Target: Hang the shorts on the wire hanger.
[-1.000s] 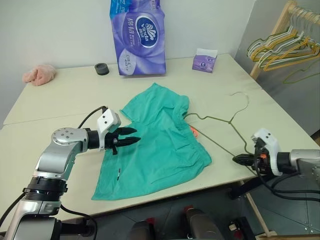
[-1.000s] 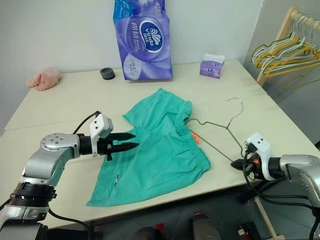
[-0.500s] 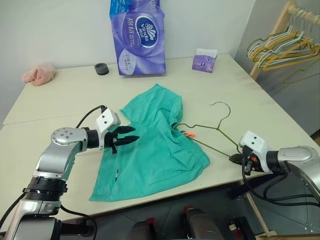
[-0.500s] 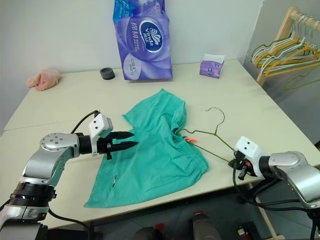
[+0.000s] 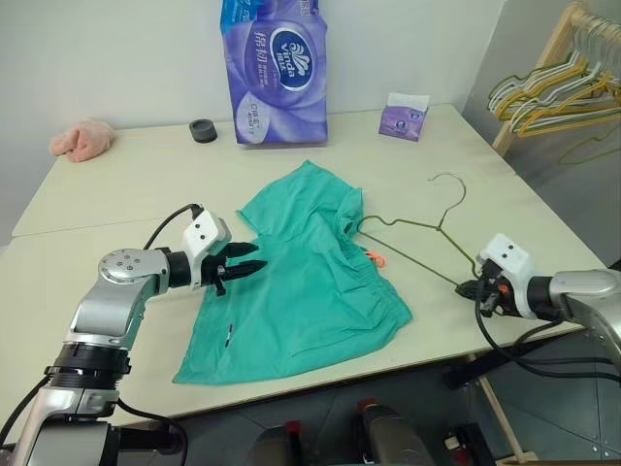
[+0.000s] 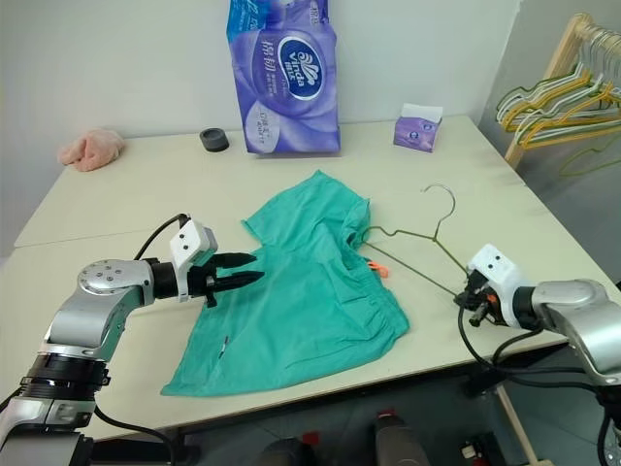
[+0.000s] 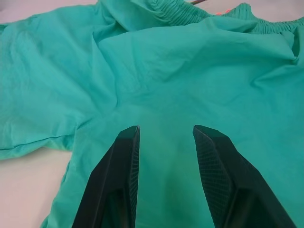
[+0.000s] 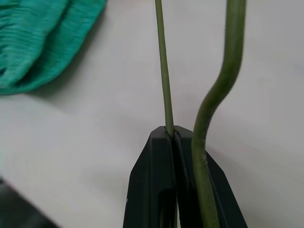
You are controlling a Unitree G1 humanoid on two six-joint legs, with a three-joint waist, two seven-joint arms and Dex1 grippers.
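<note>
Shorts lie flat mid-surface, nearer the front edge, one leg reaching toward the front-left corner and the gathered waistband turned toward the right edge, where a small orange tag shows. Wire hanger lies on the surface between the waistband and the right edge; its far end runs into the folds at the waistband, though whether the wire is inside the cloth or merely on top cannot be told. Hook curls toward the back-right corner. Right pincer is closed on the hanger at its end nearest the right edge; the right wrist view shows the thin wire clamped between the two black fingers, with a second, thicker-looking strand passing just beside them. Left pincer hovers over the left leg of the shorts, fingers parted about halfway, gripping nothing; cloth is visible through the gap in the left wrist view. Key relation: the hanger's long axis runs from the right pincer toward the waistband, so feeding it into the shorts likely means pushing along that line away from the right edge. The left arm is the nearer one to hold or lift the cloth.
</note>
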